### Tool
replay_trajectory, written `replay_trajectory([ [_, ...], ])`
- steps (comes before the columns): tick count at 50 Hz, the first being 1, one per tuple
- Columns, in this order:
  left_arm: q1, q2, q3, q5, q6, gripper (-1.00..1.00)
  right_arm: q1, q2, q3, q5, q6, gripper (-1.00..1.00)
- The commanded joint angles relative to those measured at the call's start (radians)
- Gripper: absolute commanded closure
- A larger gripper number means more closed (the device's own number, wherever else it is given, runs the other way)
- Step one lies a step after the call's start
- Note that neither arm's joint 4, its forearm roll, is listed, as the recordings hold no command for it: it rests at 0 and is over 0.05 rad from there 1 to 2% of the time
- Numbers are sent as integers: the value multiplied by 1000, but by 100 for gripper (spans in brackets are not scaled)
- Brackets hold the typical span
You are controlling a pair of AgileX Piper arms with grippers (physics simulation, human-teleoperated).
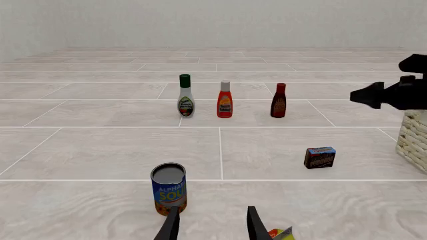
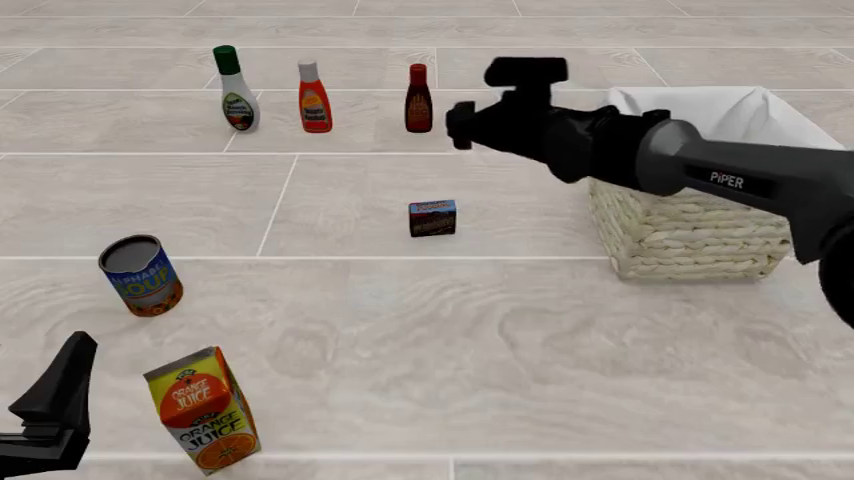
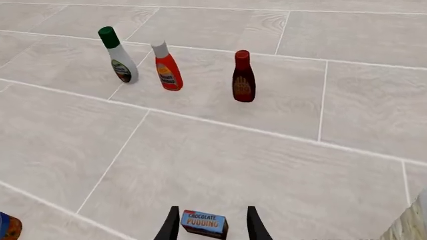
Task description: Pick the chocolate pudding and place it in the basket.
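Note:
The chocolate pudding [image 2: 433, 217] is a small dark brown box with a blue edge, lying on the tiled surface left of the basket [image 2: 681, 235]. My right gripper [image 2: 458, 124] hangs in the air above and beyond it, open and empty. In the right wrist view the pudding [image 3: 205, 224] shows between the two open fingers [image 3: 172, 226], farther off and not touched. My left gripper [image 2: 54, 400] is open and empty at the near left. In the left wrist view the pudding [image 1: 319, 157] lies left of the basket's wicker wall [image 1: 415, 140].
A blue-labelled can [image 2: 139, 275] and an orange juice carton [image 2: 203, 408] stand near the left gripper. At the back stand a green-capped bottle [image 2: 236, 89], an orange bottle [image 2: 314, 98] and a dark brown bottle with a red cap [image 2: 419, 99].

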Motion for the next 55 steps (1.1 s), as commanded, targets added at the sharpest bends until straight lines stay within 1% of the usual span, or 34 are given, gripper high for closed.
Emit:
replay_trajectory([
  [1,0,0,0,0,0,-100,-12,83,-142,130,13,-100],
  [3,0,0,0,0,0,-100,-14,99,-172,160,15,-100],
  [4,0,0,0,0,0,-100,-14,100,-173,160,15,-100],
  [6,0,0,0,0,0,-100,-15,123,-219,205,15,-100],
  [10,0,0,0,0,0,-100,-21,136,-255,237,3,-100],
  [14,0,0,0,0,0,-100,-13,154,-304,289,9,-100],
  [17,0,0,0,0,0,-100,-7,184,-363,354,47,-100],
  [20,0,0,0,0,0,-100,-14,198,-394,378,52,-100],
  [24,0,0,0,0,0,-100,-23,236,-475,447,69,-100],
  [26,0,0,0,0,0,-100,-33,245,-504,468,55,-100],
  [30,0,0,0,0,0,-100,-37,286,-586,539,74,-100],
  [31,0,0,0,0,0,-100,-36,299,-609,562,92,-100],
  [35,0,0,0,0,0,-100,-46,314,-644,590,91,-100],
  [36,0,0,0,0,0,-100,-45,327,-667,612,115,-100],
  [37,0,0,0,0,0,-100,-48,335,-680,624,124,-100],
  [41,0,0,0,0,0,-100,-69,366,-728,665,139,-100],
  [44,0,0,0,0,0,-100,-89,395,-772,713,185,-100],
  [46,0,0,0,0,0,-100,-90,407,-795,732,199,-100],
  [49,0,0,0,0,0,-100,-94,415,-813,742,198,-100],
  [51,0,0,0,0,0,-100,-91,433,-837,769,236,-100],
  [53,0,0,0,0,0,-100,-105,433,-838,777,256,-100],
  [55,0,0,0,0,0,-100,-104,442,-858,787,260,-100],
])
